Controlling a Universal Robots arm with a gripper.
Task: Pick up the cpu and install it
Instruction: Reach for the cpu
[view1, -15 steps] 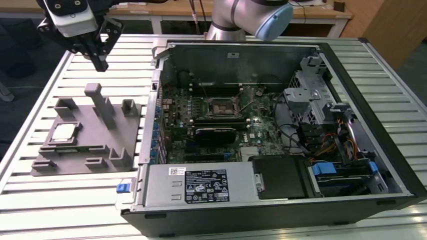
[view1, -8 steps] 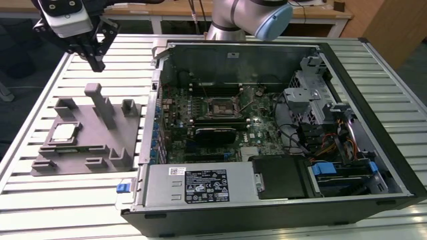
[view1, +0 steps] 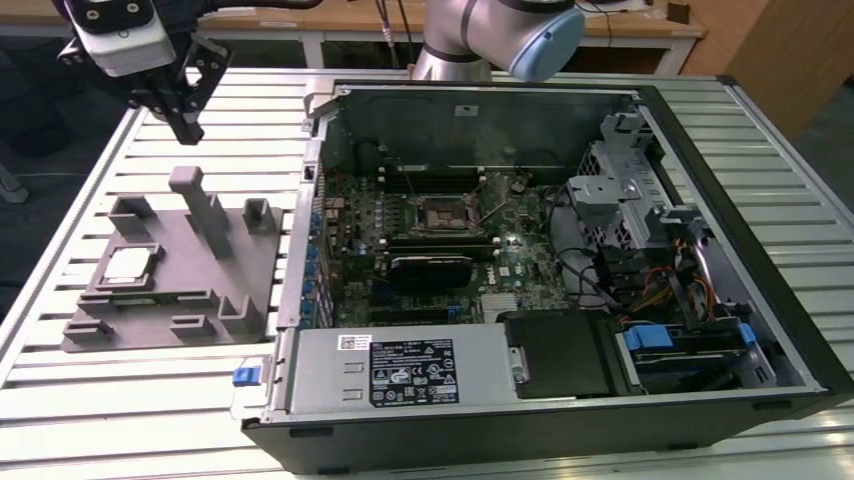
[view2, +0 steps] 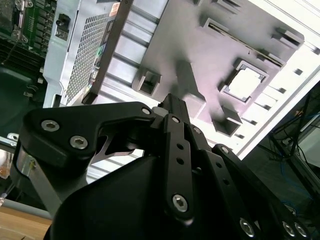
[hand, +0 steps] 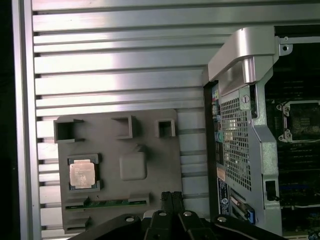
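The cpu (view1: 127, 266) lies flat in a square pocket of the grey holder block (view1: 187, 300), which sits on the slatted bench (view1: 134, 400) just beside the open computer case (view1: 747, 300), at the exterior view's left. In both wrist views its pale metal lid faces up (hand: 82, 174) (view2: 246, 83). A green memory stick (hand: 107, 202) rests in a slot of the same block close by.

The tool (view1: 184, 128) hangs above the far end of the block, well clear of the chip. Its two fingers are pressed together at the tips with nothing between them, as the first wrist view also shows (hand: 172, 196).

The chip looks light, thin and rigid, so weight should be no concern; the difficulty is likely its low profile and smooth lid, which offer little for fingers to bite on. Pressing on the lid would gain nothing. The sensible hold is on two opposite edges, fingers spread just wider than the chip and lowered straight down. The pocket seems to have small cut-outs on two sides, though I cannot tell whether they leave room for the fingertips. The underside is probably delicate, so a level, gentle grip matters, and any tilt could scrape it against the pocket wall. The black-framed socket (view1: 441, 213) on the motherboard (view1: 400, 250) stands unoccupied.
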